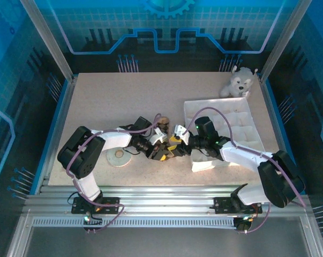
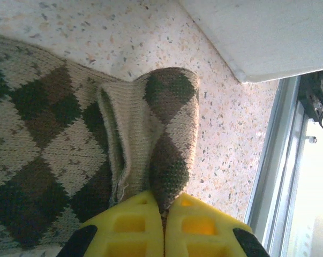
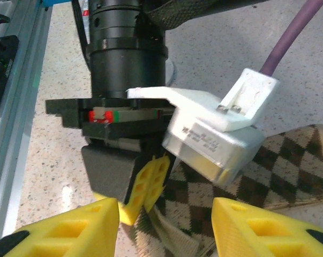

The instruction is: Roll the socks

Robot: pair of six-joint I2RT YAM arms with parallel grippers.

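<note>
The left gripper [image 2: 164,217] has its yellow fingers pressed together on a raised fold of the argyle sock [image 2: 43,139], pinching the doubled knit at its near end. The rest of that sock spreads flat on the speckled table [image 2: 225,123], to the left in the wrist view. The right gripper [image 3: 165,233] faces it with jaws parted roughly halfway, gripping nothing. The sock's diamond pattern and the left fingers lie in the gap just ahead of its pads. From above, both grippers meet near the middle of the table. Just to their right stands a white divided tray [image 1: 241,120], its cells showing white floors, with the right arm crossing its near part. A plush dog [image 1: 237,81] sits at the tray's far edge. A flat round disc [image 1: 118,158] lies beside the left arm.
</note>
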